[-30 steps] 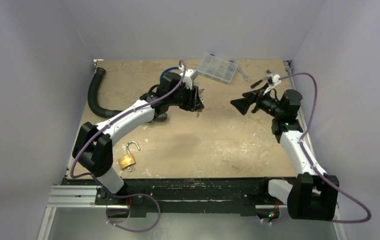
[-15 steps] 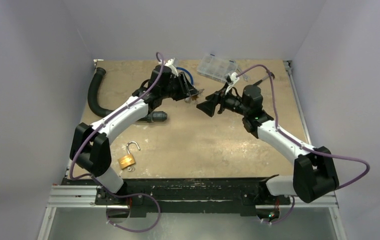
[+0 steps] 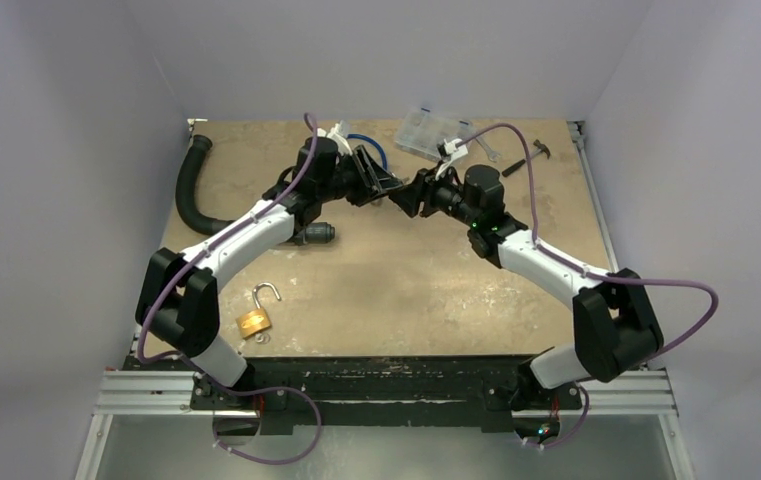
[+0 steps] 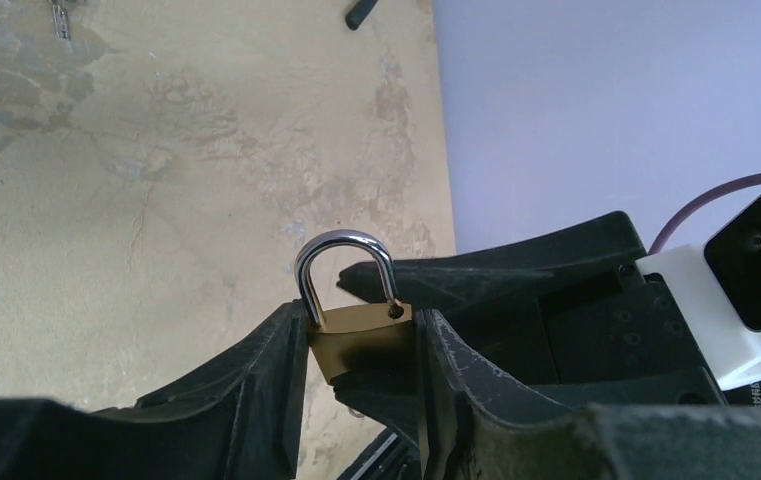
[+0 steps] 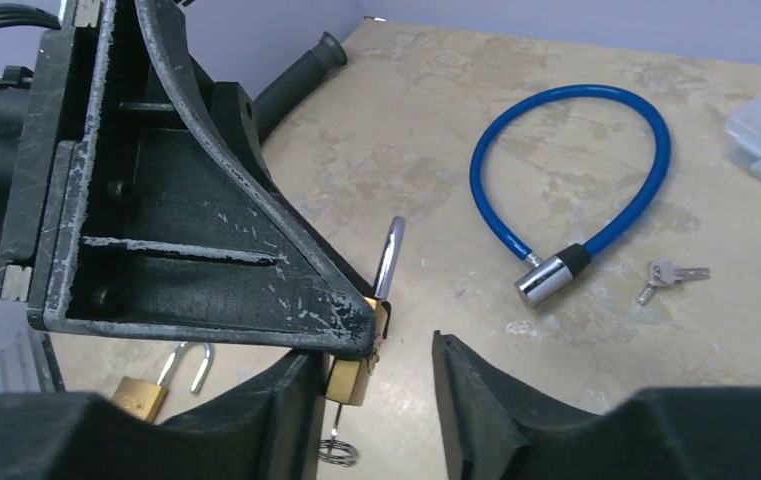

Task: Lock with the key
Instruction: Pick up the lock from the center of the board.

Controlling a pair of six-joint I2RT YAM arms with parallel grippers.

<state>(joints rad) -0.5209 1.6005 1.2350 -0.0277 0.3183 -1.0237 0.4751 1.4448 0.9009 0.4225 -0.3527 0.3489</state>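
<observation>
Over the far middle of the table (image 3: 406, 290), it's nose to nose right now.
Your left gripper (image 4: 361, 322) pinches the brass padlock (image 4: 356, 340) by its body, shackle (image 4: 341, 250) sticking out past the fingertips. Your right gripper (image 5: 373, 352) stands part open around that lock, fingers either side, gripping nothing; a wire ring (image 5: 337, 450) dangles under the lock. A second padlock (image 3: 255, 320) lies near the table's front-left edge, shackle open.

On your table (image 3: 426, 290): open brass padlock (image 3: 254, 320), black hose (image 3: 185, 190), blue cable lock (image 5: 551, 277), keys (image 5: 670, 273) — perhaps a parts box (image 3: 436, 132).
</observation>
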